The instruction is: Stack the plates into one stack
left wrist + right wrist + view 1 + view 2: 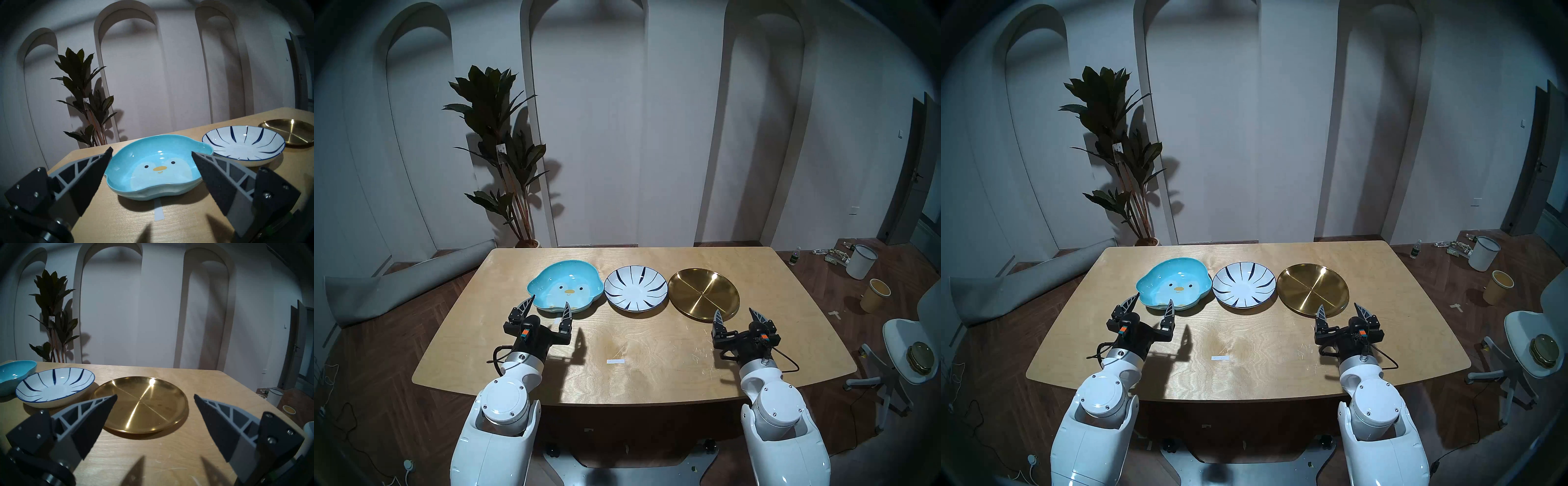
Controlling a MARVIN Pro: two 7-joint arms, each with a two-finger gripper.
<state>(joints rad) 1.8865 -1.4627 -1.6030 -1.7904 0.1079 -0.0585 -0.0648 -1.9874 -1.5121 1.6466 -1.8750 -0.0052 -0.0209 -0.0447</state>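
Observation:
Three plates lie side by side in a row on the wooden table (633,342). On the left is a wavy-edged turquoise plate (565,286) with a penguin face, in the middle a white plate (635,288) with dark-blue stripes, on the right a shiny gold plate (703,293). My left gripper (549,303) hovers open just in front of the turquoise plate (153,168), holding nothing. My right gripper (736,314) stands open and empty in front of the gold plate (141,404), near its front right rim.
A white tape strip (615,361) lies mid-table near the front. A potted plant (504,152) stands behind the table's far left corner. On the floor to the right are a white bin (861,261), a yellow cup (875,295) and a white chair (911,353).

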